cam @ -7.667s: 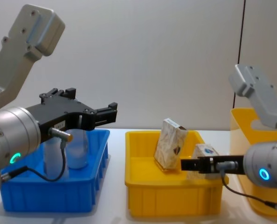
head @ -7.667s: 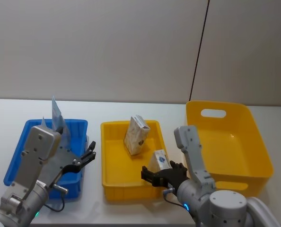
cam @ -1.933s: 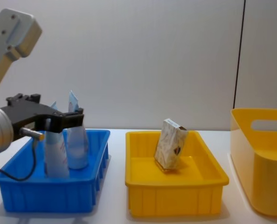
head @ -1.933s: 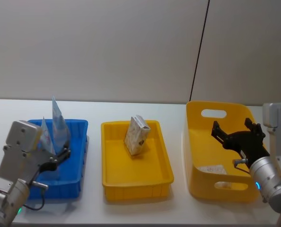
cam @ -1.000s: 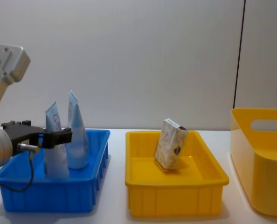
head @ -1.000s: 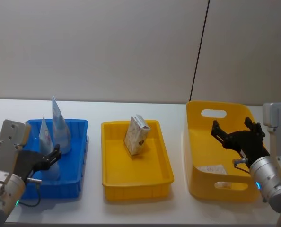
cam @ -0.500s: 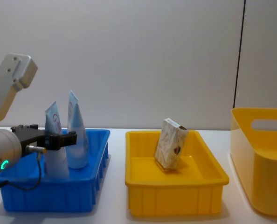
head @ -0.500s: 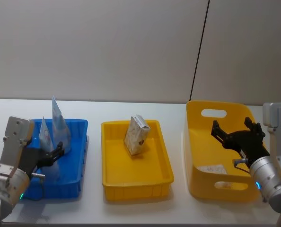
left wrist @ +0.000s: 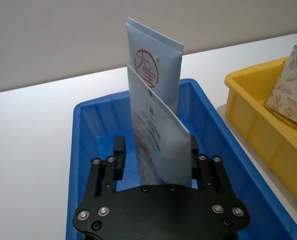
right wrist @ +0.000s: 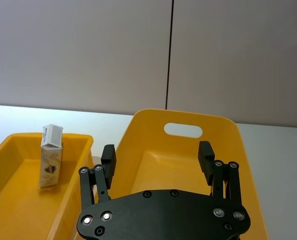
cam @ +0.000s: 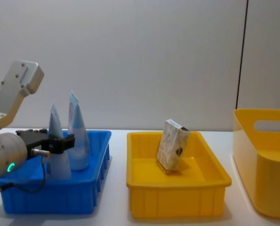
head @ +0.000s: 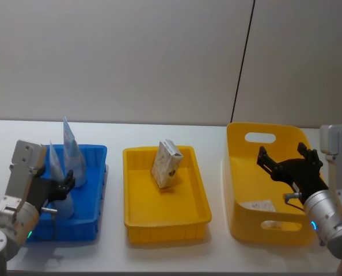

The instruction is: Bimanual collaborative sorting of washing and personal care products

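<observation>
My left tool [head: 66, 184] around the near tube [left wrist: 161, 140] in the left blue bin [head: 96, 158], grip I cannot tell, right tool [head: 282, 158] apart over the right yellow bin [head: 235, 190], carton [head: 166, 164] in middle tray [head: 159, 208].

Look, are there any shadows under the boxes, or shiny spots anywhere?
Head view: soft grey shadows lie on the table along the fronts of the yellow tray and the deep yellow bin. Right wrist view: the right gripper shows small bright glints on its screws.

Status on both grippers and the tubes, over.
Left gripper closing on near tube in blue bin. Second tube close behind. Right gripper open above deep yellow bin. One carton leaning in yellow tray.
</observation>
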{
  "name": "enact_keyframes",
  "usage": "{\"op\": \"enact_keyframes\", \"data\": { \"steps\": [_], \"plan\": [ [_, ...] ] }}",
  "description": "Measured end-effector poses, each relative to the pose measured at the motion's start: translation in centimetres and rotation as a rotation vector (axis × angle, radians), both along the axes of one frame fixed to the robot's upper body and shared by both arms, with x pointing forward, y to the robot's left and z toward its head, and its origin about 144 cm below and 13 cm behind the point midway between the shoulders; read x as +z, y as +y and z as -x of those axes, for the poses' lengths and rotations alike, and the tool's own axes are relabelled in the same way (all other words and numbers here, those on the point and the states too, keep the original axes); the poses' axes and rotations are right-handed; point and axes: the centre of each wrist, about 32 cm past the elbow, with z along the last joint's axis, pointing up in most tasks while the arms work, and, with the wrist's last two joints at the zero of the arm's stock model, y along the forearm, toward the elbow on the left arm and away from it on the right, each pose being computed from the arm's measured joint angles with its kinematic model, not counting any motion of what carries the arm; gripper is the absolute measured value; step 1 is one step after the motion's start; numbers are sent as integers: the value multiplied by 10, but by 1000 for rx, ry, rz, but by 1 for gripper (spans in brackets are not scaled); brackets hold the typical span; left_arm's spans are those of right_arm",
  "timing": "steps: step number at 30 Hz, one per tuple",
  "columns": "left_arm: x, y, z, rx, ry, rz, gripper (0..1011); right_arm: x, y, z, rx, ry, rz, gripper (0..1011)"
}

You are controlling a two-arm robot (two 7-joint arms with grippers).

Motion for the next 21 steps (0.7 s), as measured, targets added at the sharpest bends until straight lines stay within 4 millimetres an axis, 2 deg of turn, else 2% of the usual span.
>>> {"op": "enact_keyframes", "data": {
  "steps": [1,3,8,9,12,21],
  "plan": [
    [0,0,0,0,0,0,681,0,0,0,0,0,0,1004],
    [0,-1,-1,2,1,-1,647,0,0,0,0,0,0,1004],
    [-1,-2,-4,5,2,-4,475,0,0,0,0,0,0,1004],
    [-1,-2,-4,6,2,-4,414,0,0,0,0,0,0,1004],
    [-1,-2,-5,7,1,-6,341,0,0,0,0,0,0,1004],
    [1,0,-6,9,-18,-13,276,0,0,0,0,0,0,1004]
  ]
}}
